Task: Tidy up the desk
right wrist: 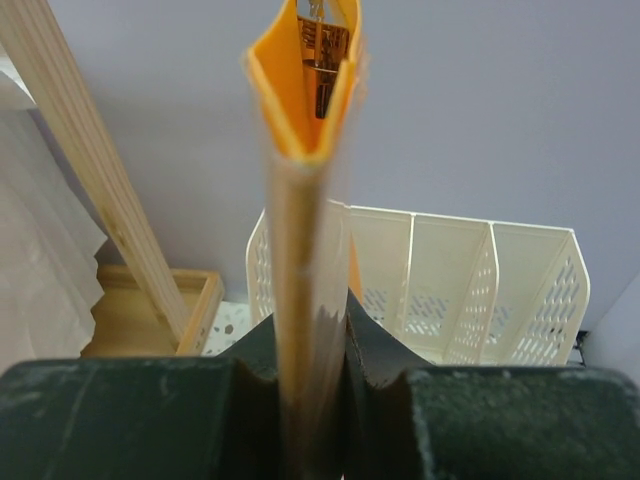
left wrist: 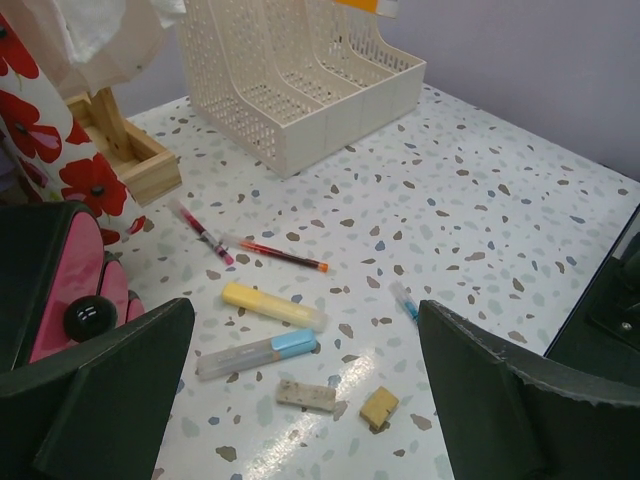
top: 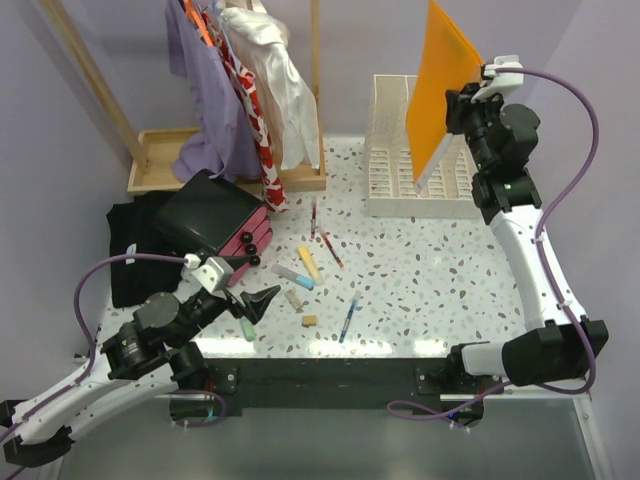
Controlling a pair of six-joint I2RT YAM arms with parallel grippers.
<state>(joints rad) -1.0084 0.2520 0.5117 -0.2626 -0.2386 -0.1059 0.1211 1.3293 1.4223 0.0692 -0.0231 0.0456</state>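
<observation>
My right gripper (top: 462,108) clamped on an orange folder (top: 440,85) at the file rack (top: 388,150), my left gripper (top: 254,284) spread wide over pens (top: 348,318) on the desk (top: 430,270).

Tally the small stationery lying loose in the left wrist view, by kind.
Red pens: 2
Blue pen: 1
Highlighters: 2
Erasers: 2
Total: 7

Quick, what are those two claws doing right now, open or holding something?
Left gripper: jaws wide open, holding nothing.
Right gripper: jaws shut on the orange folder.
</observation>
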